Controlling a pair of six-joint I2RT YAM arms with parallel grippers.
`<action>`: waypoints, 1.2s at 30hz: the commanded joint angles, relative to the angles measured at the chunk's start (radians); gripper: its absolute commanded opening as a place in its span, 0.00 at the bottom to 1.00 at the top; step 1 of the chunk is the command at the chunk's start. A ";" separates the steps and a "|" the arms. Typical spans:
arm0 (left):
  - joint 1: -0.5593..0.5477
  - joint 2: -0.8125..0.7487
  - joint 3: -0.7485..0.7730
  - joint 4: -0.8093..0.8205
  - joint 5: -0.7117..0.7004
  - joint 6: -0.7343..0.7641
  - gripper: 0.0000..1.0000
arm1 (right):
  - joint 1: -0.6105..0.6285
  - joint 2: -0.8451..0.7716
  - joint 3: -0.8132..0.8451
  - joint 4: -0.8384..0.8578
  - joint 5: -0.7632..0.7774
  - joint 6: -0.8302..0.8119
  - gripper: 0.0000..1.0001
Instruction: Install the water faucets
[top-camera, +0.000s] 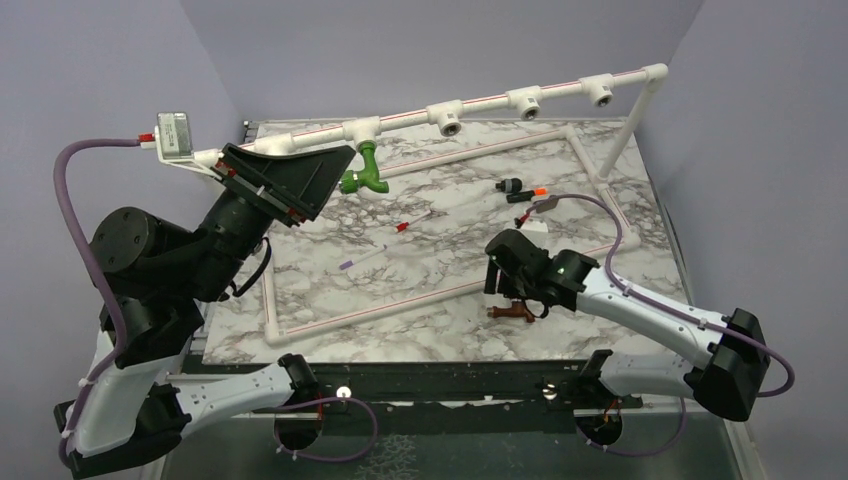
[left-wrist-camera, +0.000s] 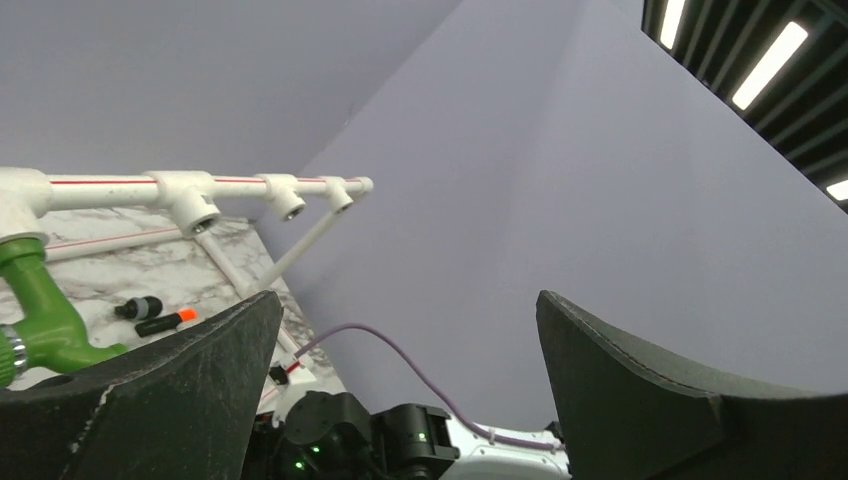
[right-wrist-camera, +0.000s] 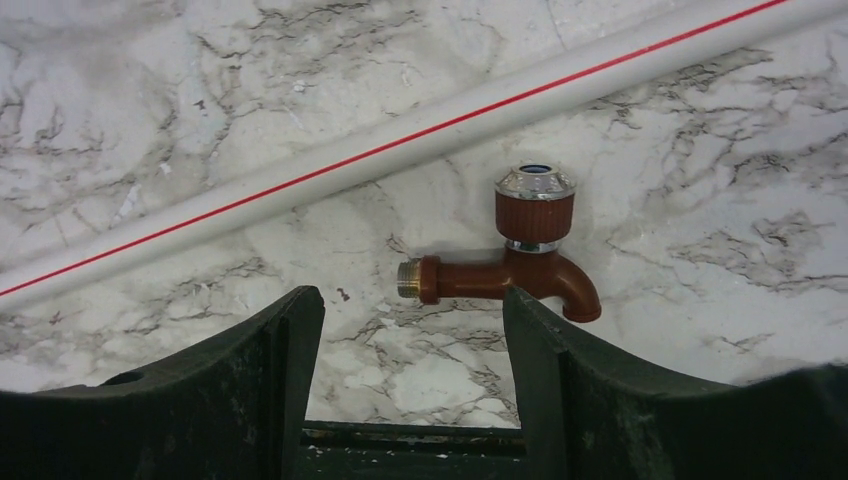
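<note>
The green faucet (top-camera: 366, 172) hangs from the second T-fitting from the left on the white pipe rail (top-camera: 490, 102); it also shows at the left edge of the left wrist view (left-wrist-camera: 40, 310). My left gripper (top-camera: 335, 165) is open and empty, its fingertips just left of the green faucet. The reddish-brown faucet (top-camera: 513, 311) lies on the marble table near the front; in the right wrist view (right-wrist-camera: 510, 266) it lies on its side just beyond my fingertips. My right gripper (right-wrist-camera: 412, 310) is open and empty, directly above and behind it.
Three empty T-fittings (top-camera: 450, 116) sit along the rail to the right. A small black piece with an orange tip (top-camera: 525, 192) lies at the back right. A white floor pipe with a red stripe (right-wrist-camera: 420, 135) runs just beyond the brown faucet. Two thin sticks (top-camera: 385, 240) lie mid-table.
</note>
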 joint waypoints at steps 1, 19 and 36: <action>-0.005 0.004 -0.013 0.074 0.113 0.011 0.99 | 0.006 0.040 -0.014 -0.089 0.106 0.089 0.71; -0.008 -0.033 -0.081 0.178 0.097 0.009 0.99 | -0.065 0.100 -0.172 0.033 0.075 0.163 0.72; -0.009 -0.010 -0.104 0.049 0.111 0.168 0.99 | -0.121 0.174 -0.206 0.168 0.029 0.113 0.64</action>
